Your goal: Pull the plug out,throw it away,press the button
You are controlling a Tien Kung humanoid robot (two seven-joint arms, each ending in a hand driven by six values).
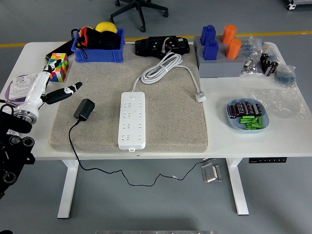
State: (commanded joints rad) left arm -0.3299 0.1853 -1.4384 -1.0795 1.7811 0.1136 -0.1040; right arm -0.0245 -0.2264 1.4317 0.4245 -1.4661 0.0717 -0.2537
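Observation:
A white power strip (132, 120) lies lengthwise in the middle of the beige mat (170, 126), with no plug in its sockets. The black plug adapter (84, 109) lies on the mat's left part, its black cord (73, 146) trailing over the table's front edge. The strip's white cable (163, 66) coils toward the back and ends in a white plug (200, 96). My left hand (48, 90) hovers at the table's left edge, left of the adapter, fingers spread and holding nothing. The right arm is out of view.
A colour cube (58, 64) and a blue bin (97, 46) stand at the back left. A black device (163, 46) sits on the mat's back edge. A grey block with blue and orange pieces (219, 53) and a blue dish of batteries (246, 116) are on the right.

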